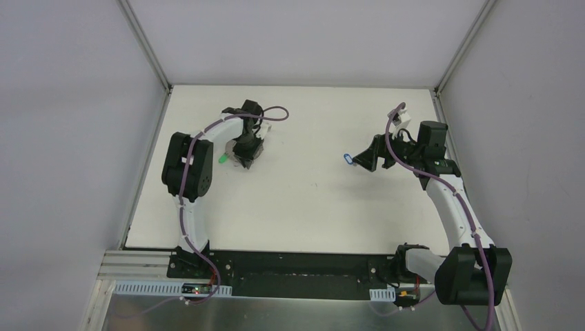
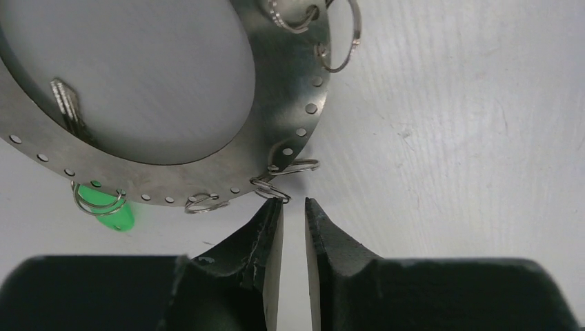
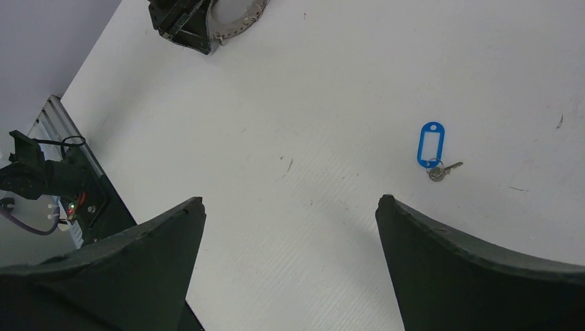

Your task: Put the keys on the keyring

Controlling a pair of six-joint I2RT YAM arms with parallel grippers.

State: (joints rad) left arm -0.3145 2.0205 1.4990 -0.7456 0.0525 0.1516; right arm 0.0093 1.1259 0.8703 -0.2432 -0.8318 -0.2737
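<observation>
1. White table (image 1: pixel 303 207) fills the middle of the top view, and grey walls (image 1: pixel 69 138) close it on three sides.
2. The left gripper (image 2: pixel 294 201) stands at about 10 o'clock from the table centre, directly over the keyring (image 2: pixel 290 83), which lies flat on the table.
3. Its jaws are almost together, with only a narrow slit between them, and nothing is seen inside the slit. The tips are at the 5 o'clock part of the keyring's rim in the left wrist view. They are just beside a small split ring (image 2: pixel 270 189); I cannot tell if they touch it.
4. More split rings sit in the small holes around the rim. One of them, at 7 o'clock, carries the green tag (image 2: pixel 114 214). A silver key blade (image 2: pixel 63 102) shows inside the big hole at 8 o'clock.
5. The right gripper (image 3: pixel 290 200) is at about 3 o'clock from the table centre. Its jaws are spread wide and hold nothing.
6. The key with the blue tag (image 3: pixel 431 145) lies on the bare table near the right gripper, at 3 o'clock in its wrist view, well apart from the keyring.
</observation>
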